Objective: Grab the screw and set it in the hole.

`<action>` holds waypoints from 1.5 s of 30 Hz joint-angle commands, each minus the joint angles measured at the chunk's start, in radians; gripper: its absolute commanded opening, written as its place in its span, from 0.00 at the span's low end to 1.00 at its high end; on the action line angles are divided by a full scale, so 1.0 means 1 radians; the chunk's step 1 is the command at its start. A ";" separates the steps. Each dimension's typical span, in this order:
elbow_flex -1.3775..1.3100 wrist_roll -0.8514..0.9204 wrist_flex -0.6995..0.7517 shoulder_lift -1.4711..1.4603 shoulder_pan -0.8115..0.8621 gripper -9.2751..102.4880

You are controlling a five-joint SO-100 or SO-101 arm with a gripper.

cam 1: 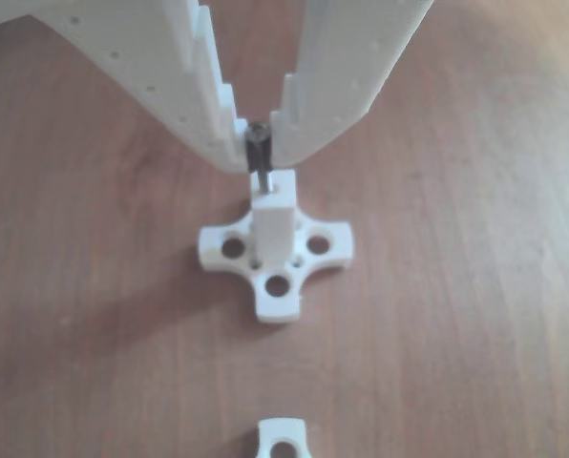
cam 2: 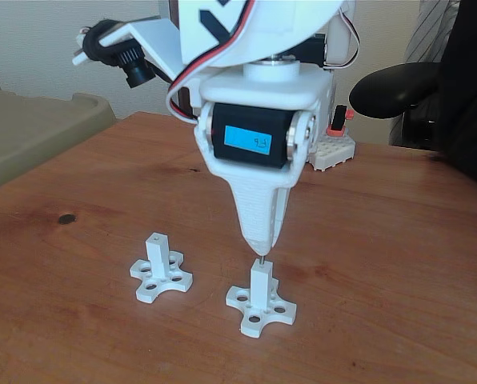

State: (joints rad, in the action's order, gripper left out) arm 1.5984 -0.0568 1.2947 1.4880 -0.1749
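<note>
In the other view, we see the end effector (cam 1: 257, 145) only as 2 white plastic fingers (cam 1: 194, 91) with stepped inner edges and small dimples; their upper parts are cut off by the top edge. They pinch the screw (cam 1: 259, 153) between their tips, its dark grey shank hanging straight down with a dull shiny head at the top. The picture is soft, so we cannot make out the thread. The screw's lower end meets the top face of the white square post (cam 1: 275, 221), and the hole (cam 1: 265, 187) itself shows just right of the screw tip. The post stands on a cross-shaped base (cam 1: 277, 258) with 4 rounded arms; we count 3 round holes clearly, the one at 12 o'clock being covered by the post. At 6 o'clock, a second white piece (cam 1: 284, 439) is cut off by the bottom edge.

In the fixed view, the end effector (cam 2: 260, 250) tapers to a narrow closed point, holding the thin screw (cam 2: 261, 258) just above the near post (cam 2: 260, 282). We count 2 cross-based posts on the wooden counter (cam 2: 398, 264); the other post (cam 2: 156, 252) sits at 9 o'clock of the first, with a tiny dot in its end face. A small dark round spot (cam 2: 66, 218) lies on the counter at 9 o'clock.
</note>
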 commanded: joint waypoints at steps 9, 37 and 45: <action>-0.038 -0.008 -0.018 0.009 -0.014 0.04; -0.066 -0.011 0.009 0.021 -0.009 0.04; -0.075 -0.011 0.020 0.023 -0.009 0.04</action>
State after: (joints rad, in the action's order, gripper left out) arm 1.5969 -0.0598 1.3039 1.4880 -0.1749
